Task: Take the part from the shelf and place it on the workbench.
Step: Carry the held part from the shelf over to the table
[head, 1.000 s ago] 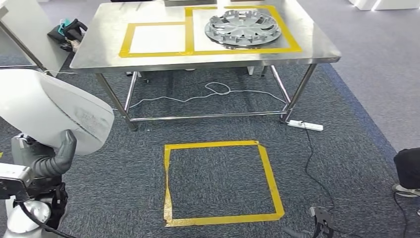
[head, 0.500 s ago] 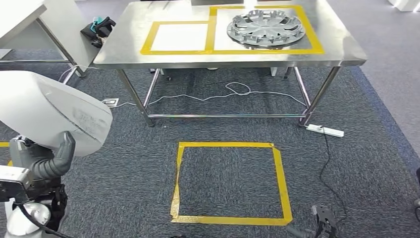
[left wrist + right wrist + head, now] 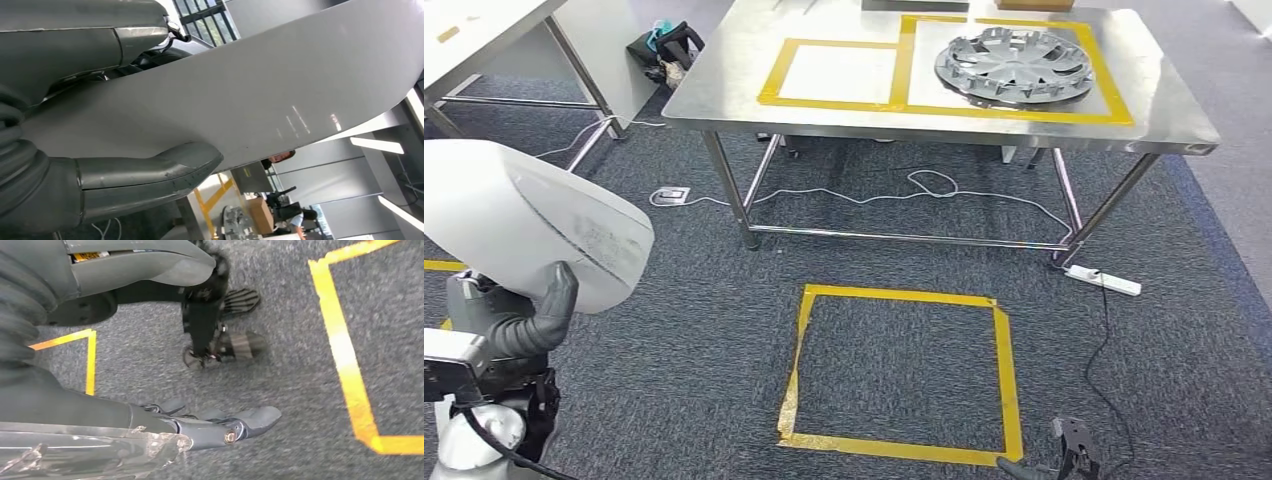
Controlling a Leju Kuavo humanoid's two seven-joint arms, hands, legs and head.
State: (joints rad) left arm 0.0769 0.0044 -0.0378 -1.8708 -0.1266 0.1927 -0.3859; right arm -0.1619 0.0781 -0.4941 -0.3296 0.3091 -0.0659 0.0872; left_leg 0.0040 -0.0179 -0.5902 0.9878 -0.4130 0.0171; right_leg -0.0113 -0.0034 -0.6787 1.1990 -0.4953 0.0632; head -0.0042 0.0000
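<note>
The left hand [image 3: 519, 325] is gripping a large white curved panel [image 3: 524, 225] at the robot's left side, thumb pressing its face. The right hand [image 3: 220, 425] is hanging slack, holding nothing. Keeping the panel level matters while nearing the steel workbench [image 3: 724, 95]; its taped rectangle [image 3: 839, 72] beside the hubcap [image 3: 1014, 65] looks the likely spot. Since a second ago the camera is swinging left, shifting the bench rightward.

Curved white panel part [image 3: 519, 220]: plain white w/ faint grey print. Dark grey left hand [image 3: 524, 325]. Stainless steel bench [image 3: 724, 80]: silver, yellow tape rectangles. Round silver spoked wheel cover [image 3: 1014, 64]. Speckled dark grey carpet floor [image 3: 674, 330]: yellow tape square.
</note>
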